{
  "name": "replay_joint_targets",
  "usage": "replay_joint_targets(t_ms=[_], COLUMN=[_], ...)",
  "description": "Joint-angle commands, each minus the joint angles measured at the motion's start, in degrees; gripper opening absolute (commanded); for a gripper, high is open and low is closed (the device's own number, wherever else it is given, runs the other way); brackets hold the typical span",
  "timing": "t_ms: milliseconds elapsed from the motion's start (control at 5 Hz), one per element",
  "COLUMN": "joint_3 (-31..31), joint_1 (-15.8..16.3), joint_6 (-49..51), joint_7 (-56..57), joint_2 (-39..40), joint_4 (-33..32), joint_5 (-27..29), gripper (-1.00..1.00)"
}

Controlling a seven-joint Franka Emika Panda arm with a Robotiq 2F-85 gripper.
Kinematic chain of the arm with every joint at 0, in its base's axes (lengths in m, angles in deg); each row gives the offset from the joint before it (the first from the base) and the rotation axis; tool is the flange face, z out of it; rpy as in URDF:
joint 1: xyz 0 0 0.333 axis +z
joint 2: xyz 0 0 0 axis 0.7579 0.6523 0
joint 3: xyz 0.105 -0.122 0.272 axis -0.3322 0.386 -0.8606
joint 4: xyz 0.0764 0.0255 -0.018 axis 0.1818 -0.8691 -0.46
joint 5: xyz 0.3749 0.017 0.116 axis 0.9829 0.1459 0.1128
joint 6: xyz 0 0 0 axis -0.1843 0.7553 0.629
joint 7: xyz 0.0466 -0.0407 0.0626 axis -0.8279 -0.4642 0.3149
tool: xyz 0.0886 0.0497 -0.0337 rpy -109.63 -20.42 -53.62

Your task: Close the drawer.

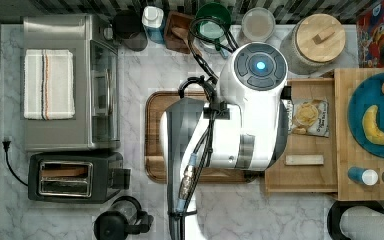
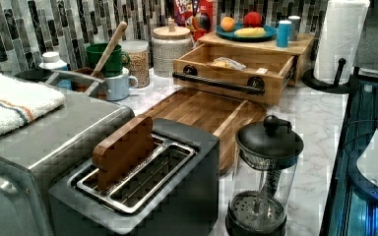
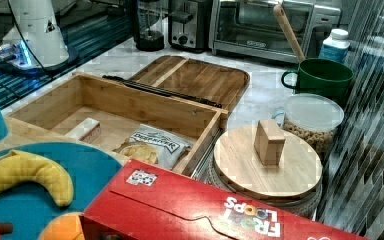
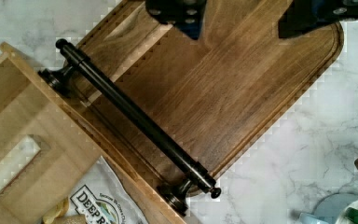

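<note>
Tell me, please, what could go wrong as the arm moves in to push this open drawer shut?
The gripper hangs above the cutting board, fingers open and clear of the black handle. Descending here, it would likely hit the board rather than the drawer front.

The drawer holds a chip bag and a small box; a hard shove could slide them.

A push near one handle end may skew the drawer.

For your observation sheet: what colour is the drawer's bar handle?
Black; the handle shows best in the wrist view.

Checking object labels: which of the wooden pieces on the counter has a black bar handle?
The drawer, pulled open with a chip bag inside; the darker cutting board has none.
</note>
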Motion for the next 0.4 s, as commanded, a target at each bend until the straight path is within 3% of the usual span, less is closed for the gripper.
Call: replay_joint_targets(t_ms=[200, 400], joint_3=[-0.4, -0.6], joint_1=[-0.5, -0.6], joint_6=[-0.1, -0.1], joint_7=[0.7, 0.7], joint_2=[0.0, 0.0], joint_4=[0.0, 0.0], joint_5=[0.0, 0.0], gripper=[-1.00, -1.00])
